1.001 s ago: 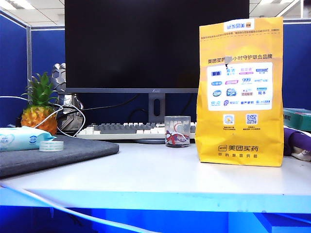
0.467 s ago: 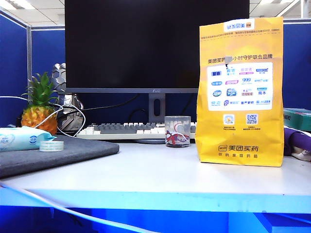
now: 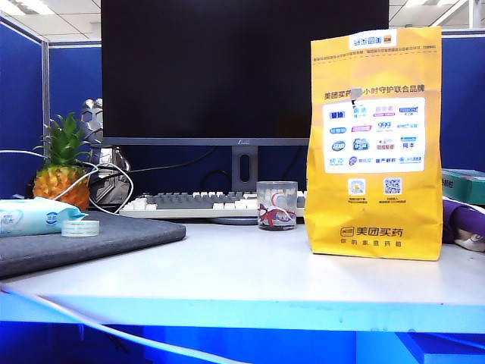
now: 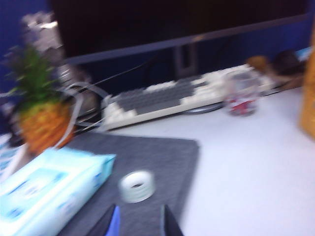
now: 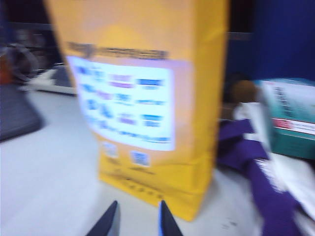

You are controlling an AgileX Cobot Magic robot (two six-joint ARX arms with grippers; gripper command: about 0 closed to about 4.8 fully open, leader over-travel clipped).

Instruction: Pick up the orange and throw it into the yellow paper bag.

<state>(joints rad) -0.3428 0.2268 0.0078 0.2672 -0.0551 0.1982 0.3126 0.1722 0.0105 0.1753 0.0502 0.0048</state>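
Both wrist views are smeared by motion blur. In the left wrist view only the fingertips of the left gripper (image 4: 139, 222) rise from the frame's lower edge, and the yellow paper bag (image 4: 309, 93) is a cut-off sliver at the side. In the right wrist view the bag's printed panel (image 5: 125, 105) is unreadable — its top is cropped, and just the tips of the right gripper (image 5: 138, 220) show. The exterior view crops the monitor (image 3: 242, 68) at the top
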